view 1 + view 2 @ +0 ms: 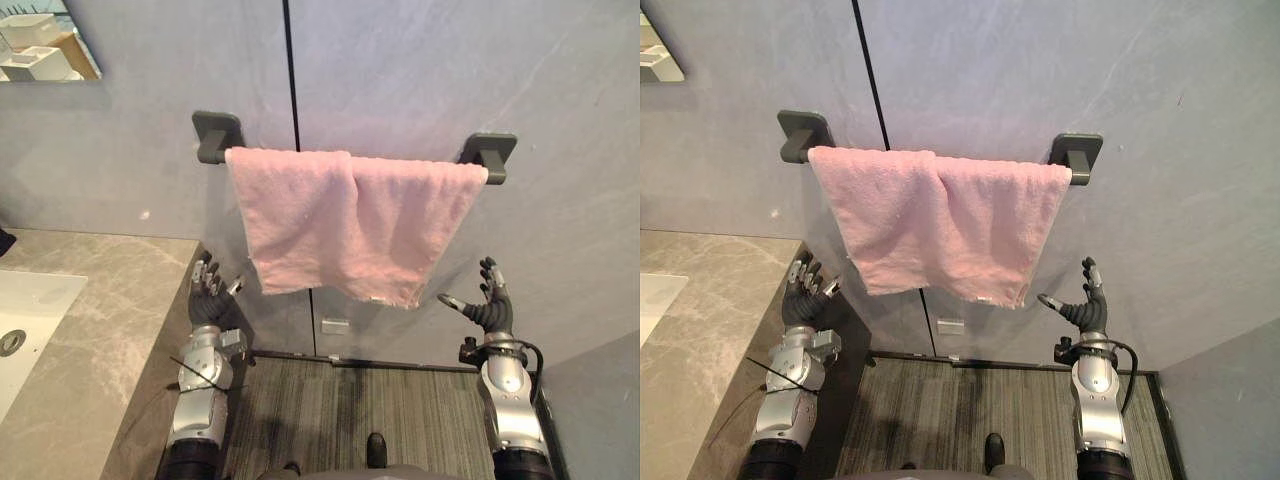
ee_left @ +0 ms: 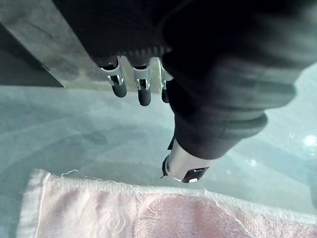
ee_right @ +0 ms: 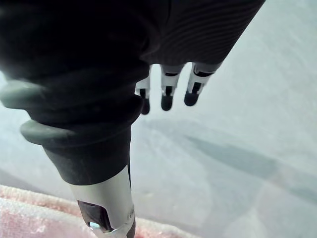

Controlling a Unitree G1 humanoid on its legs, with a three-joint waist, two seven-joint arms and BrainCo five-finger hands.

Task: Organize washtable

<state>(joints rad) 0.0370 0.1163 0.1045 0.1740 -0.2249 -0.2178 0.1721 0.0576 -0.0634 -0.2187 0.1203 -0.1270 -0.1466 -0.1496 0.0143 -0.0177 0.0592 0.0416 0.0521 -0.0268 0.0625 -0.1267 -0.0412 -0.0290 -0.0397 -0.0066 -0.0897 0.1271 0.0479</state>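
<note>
Towel: the pink towel [image 1: 345, 225] hangs over the bar in front of the grey wall [image 1: 420, 70]. Its left part overlaps the right part at the middle, and the bottom hem slopes down towards the right corner.
Bar: the dark towel bar [image 1: 488, 155] is fixed to the wall by a bracket at each end of the towel. Both brackets are bare, and the cloth covers the rod between them.
Left hand: the left hand [image 1: 207, 295] is below the towel's lower left corner, apart from the cloth. Its fingers are relaxed and point upward, holding nothing (its wrist view shows the hem just past the thumb, with a gap).
Right hand: the right hand [image 1: 492, 305] is below and just outside the towel's lower right corner. Its fingers are straight, the thumb is spread towards the cloth, and the hand is empty and not touching.
Countertop: the marbled countertop [image 1: 90, 320] is left of the towel and lower, with its edge just beside the left hand.
Sink: the white sink [image 1: 30, 300] is set in the countertop, further left of the towel.
</note>
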